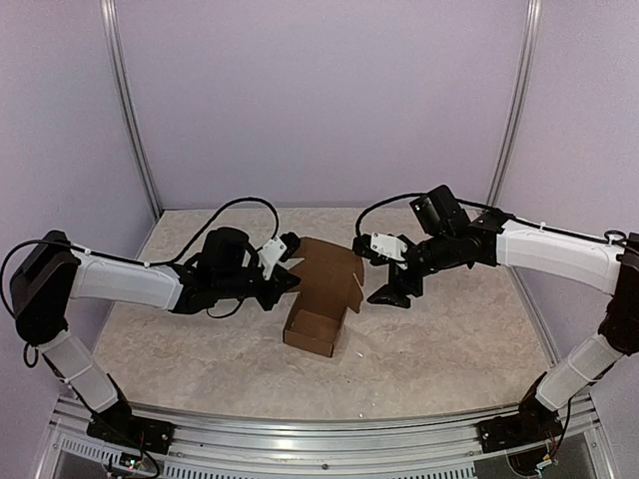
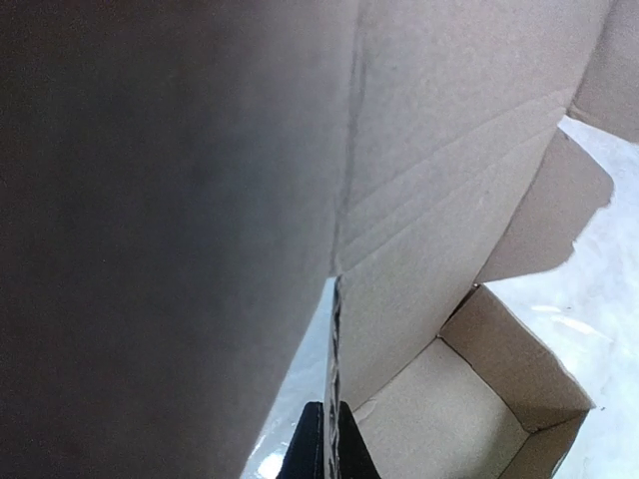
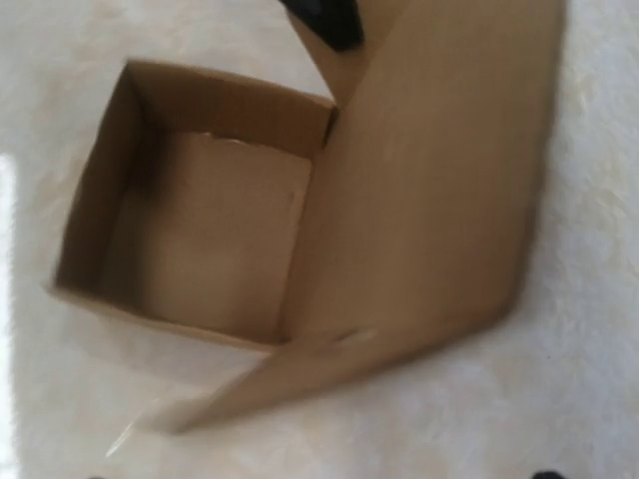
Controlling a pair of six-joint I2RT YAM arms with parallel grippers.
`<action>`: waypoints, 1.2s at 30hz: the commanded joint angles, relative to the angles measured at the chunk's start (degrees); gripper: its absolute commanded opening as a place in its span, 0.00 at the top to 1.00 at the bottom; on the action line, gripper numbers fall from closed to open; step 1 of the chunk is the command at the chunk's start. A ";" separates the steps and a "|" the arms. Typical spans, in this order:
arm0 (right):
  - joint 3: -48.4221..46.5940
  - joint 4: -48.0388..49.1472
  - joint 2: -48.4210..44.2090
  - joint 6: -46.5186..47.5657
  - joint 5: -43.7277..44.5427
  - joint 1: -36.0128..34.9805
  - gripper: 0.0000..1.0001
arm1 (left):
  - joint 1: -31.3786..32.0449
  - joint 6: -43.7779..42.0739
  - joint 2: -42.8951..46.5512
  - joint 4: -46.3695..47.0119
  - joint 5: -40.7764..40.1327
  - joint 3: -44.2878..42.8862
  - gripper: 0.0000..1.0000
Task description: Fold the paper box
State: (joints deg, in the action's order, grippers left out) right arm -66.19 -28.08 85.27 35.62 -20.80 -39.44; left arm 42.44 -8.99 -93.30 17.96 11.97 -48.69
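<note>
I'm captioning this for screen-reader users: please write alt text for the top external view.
A small brown paper box sits open on a pale table, its lid flap raised behind it. The left gripper is shut on the flap's left edge; the right gripper, open, is close beside the flap's right edge.
</note>
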 commanded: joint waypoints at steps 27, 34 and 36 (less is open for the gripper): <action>-3.17 12.89 12.42 -16.79 -3.89 1.92 0.60 | 0.63 8.64 0.34 -5.75 -15.86 -5.24 0.85; -2.94 13.19 12.02 -17.52 -4.33 1.18 0.64 | 1.25 8.65 -1.23 -7.05 -15.03 -6.62 1.00; -2.87 13.65 11.92 -17.59 -3.78 0.70 0.67 | 1.98 8.71 -0.85 -6.36 -15.45 -6.35 1.00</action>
State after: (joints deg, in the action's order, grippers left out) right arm -68.07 -15.33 97.30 18.98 -24.38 -37.65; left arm 43.24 -0.38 -93.76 12.95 -3.62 -54.08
